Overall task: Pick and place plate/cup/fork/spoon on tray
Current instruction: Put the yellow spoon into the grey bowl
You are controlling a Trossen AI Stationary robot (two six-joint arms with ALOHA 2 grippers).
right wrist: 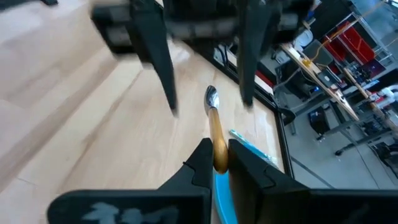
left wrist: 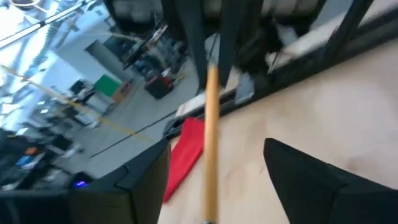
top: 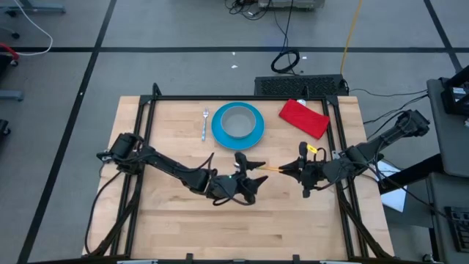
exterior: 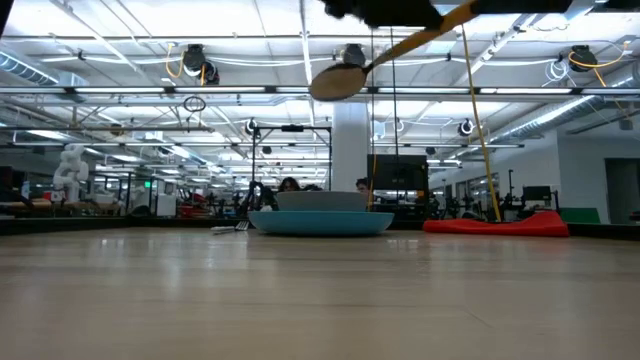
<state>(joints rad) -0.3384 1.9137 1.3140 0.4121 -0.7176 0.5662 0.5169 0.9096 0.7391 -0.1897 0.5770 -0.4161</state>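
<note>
The spoon (top: pixel 270 169), with a silver bowl and an orange handle, hangs in the air above the table's middle between my two grippers. My right gripper (top: pixel 287 169) is shut on its handle. My left gripper (top: pixel 258 178) is open, with one finger on each side of the spoon's bowl end (right wrist: pixel 212 98); I cannot tell whether they touch it. The blue plate (top: pixel 237 125) lies on the table at the far middle, and the pale grey cup (top: pixel 236 122) stands in it. The silver fork (top: pixel 205 123) lies on the table just left of the plate. My right gripper pinches the spoon's orange handle (right wrist: pixel 217 140) between its two fingers, toward the handle's free end. The fingers come from the table's right and lie along the handle. The spoon is lifted clear of the table, its bowl (exterior: pixel 338 80) pointing left and lower than the handle.
A red cloth-like rectangle (top: pixel 303 117) lies at the far right of the table, to the right of the plate. A dark frame (top: pixel 146 125) runs along the table's edges. The near half of the wooden table (top: pixel 242 227) is bare.
</note>
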